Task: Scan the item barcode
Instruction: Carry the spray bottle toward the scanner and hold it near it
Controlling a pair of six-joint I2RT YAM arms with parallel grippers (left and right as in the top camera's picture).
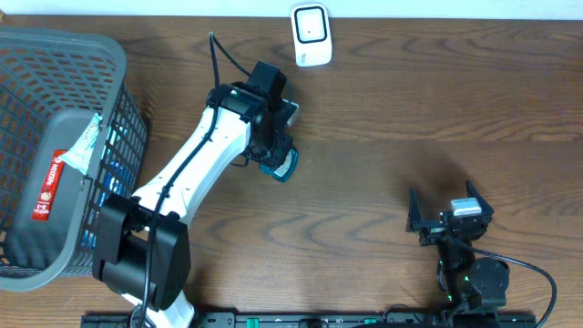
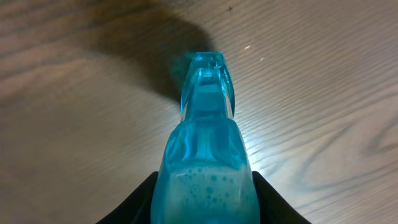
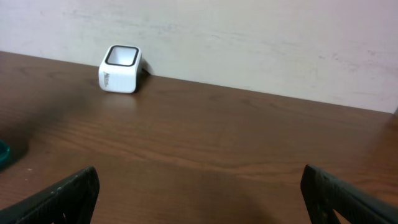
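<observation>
Left gripper clamped on blue liquid bottle; barcode scanner at bottle's 12 o'clock, well apart; right gripper released, farther off.

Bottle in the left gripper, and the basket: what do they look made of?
Bottle: translucent blue, probably plastic, glossy; light passes through it and bubbly liquid shows inside. Basket: grey moulded plastic by the look, matte, with an open lattice wall.

You've got a dark brown wood-grain table filling the whole scene, with a plain off-white wall along its far edge, lit pretty evenly.
</observation>
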